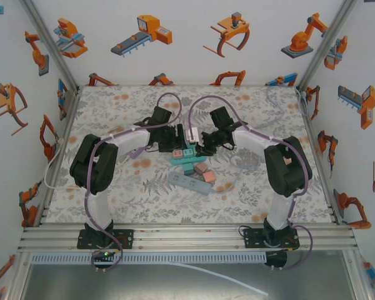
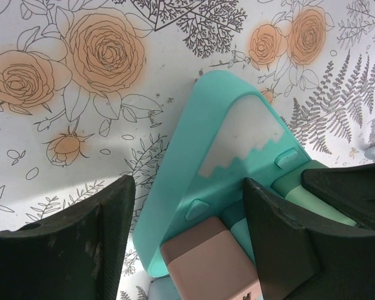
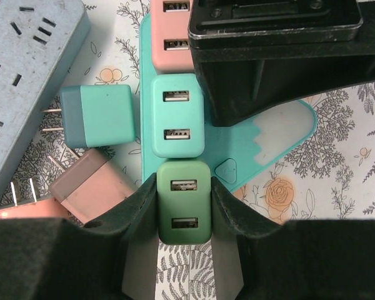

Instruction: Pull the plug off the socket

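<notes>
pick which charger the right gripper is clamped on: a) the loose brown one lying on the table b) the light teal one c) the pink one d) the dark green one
d: in the right wrist view the right gripper has a finger pressed on each side of the dark green usb charger, the end one in the row plugged into the teal power strip.

No legible text or numbers, embossed triangle mark [image 3: 227,169] on teal socket strip [image 3: 281,134]
</notes>
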